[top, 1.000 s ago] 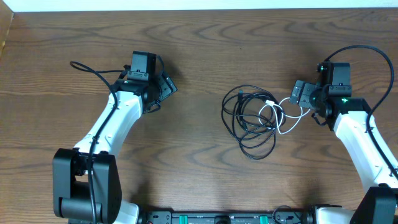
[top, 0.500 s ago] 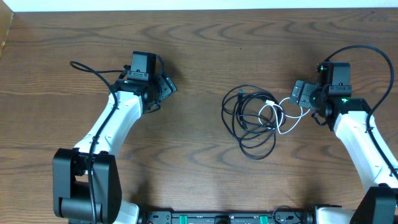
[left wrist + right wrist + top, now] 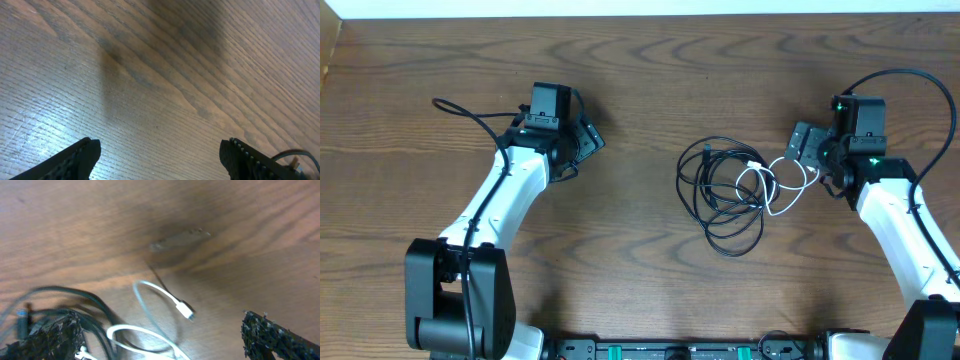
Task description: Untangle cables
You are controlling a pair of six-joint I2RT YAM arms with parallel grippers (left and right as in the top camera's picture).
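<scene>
Black cables: thin, several overlapping loops in one loose tangle, lying flat on the tabletop, right of centre, about midway between far and near edges. White cable: short, curled into loops, overlapping the tangle's right side. Its small white plug rests on bare wood.

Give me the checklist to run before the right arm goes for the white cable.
1. Right gripper open and empty: ok, jaws stand wide with nothing between them.
2. White cable in the right wrist view: ok, its plug end lies on the table ahead of the fingers.
3. White cable free of the black cables: not ok, its loops overlap the black coil.
4. Which strand lies on top at the crossings: cannot tell.
5. Left gripper open and empty: ok, over bare wood.
6. Left gripper apart from the tangle: ok.
</scene>
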